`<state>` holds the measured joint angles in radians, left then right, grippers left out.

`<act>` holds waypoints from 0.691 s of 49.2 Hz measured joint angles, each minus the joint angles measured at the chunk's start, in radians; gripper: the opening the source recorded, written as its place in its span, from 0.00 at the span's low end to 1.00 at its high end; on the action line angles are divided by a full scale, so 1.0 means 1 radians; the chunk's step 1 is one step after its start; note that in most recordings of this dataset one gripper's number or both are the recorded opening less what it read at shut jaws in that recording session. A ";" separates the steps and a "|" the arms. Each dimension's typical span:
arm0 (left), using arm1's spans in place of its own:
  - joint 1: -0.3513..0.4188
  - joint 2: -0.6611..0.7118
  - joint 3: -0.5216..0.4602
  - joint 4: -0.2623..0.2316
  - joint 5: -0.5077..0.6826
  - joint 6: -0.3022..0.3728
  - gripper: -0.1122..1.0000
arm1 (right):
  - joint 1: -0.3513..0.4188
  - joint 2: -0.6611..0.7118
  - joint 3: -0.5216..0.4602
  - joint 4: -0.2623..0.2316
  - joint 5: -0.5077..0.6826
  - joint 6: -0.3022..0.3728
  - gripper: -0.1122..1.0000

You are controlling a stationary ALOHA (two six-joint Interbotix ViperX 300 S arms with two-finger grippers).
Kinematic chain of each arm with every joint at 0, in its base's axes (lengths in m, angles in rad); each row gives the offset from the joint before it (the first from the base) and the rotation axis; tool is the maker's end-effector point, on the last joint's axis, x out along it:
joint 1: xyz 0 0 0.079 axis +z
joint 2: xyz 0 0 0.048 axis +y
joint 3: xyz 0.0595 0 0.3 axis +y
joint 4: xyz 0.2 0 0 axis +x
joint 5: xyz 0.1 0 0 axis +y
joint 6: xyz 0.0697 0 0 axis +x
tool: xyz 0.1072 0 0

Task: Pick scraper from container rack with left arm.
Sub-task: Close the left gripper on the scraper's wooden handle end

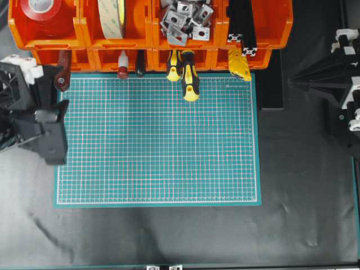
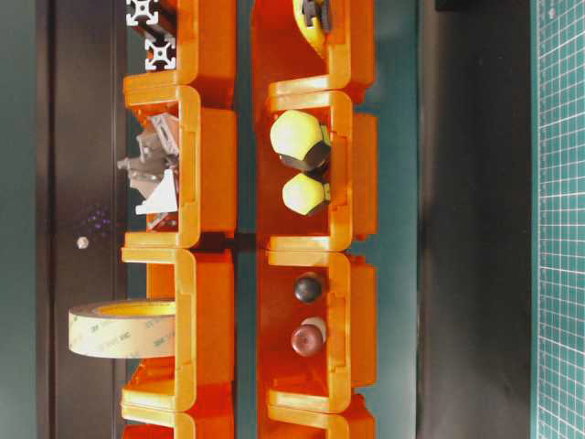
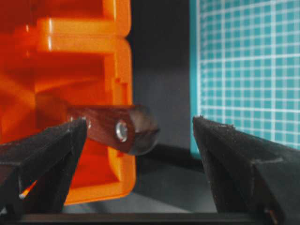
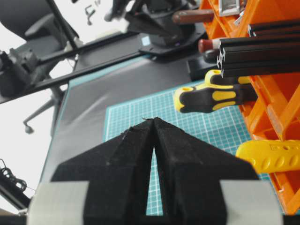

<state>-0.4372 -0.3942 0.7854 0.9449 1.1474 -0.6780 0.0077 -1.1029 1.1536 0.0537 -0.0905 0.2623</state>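
Your left gripper stands with its two black fingers wide apart and nothing between them. In the left wrist view the scraper sits just beyond the gap, closer to the left finger than the right: you see the rounded end of its reddish-brown wooden handle with the metal-lined hole, poking out of the open front of an orange bin. The fingers do not touch it. Its blade is hidden inside the bin.

From overhead, the left arm sits at the left edge of the green cutting mat, and the scraper's handle hangs out of the leftmost lower bin of the container rack, just to the far side of the gripper and beside the mat's far-left corner.

To the right of the scraper along the lower row you have a red-knobbed tool with a dark-handled one beside it, then two yellow-and-black screwdrivers jutting out over the mat, then a yellow tool. The upper bins hold a red tape roll, a pale tape roll, grey metal brackets and black aluminium profiles.

Your right gripper has its fingers together, tips meeting, holding nothing. It sits at the right side of the table, well apart from the scraper.
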 measured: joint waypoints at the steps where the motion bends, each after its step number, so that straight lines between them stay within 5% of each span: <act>1: 0.005 0.000 0.003 0.000 -0.002 0.002 0.92 | 0.000 0.000 0.000 -0.002 0.000 -0.002 0.10; 12: 0.015 0.003 0.011 0.000 0.006 -0.002 0.88 | 0.000 -0.002 0.011 -0.002 0.002 0.000 0.10; 23: 0.000 0.002 -0.002 0.005 0.012 0.005 0.42 | 0.000 -0.002 0.014 0.000 0.002 0.000 0.10; 34: -0.074 -0.018 -0.043 0.003 0.054 0.009 0.41 | 0.000 -0.003 0.015 -0.002 0.002 -0.002 0.10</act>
<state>-0.5108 -0.4126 0.7424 0.9480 1.2011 -0.6688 0.0077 -1.1060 1.1689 0.0522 -0.0890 0.2608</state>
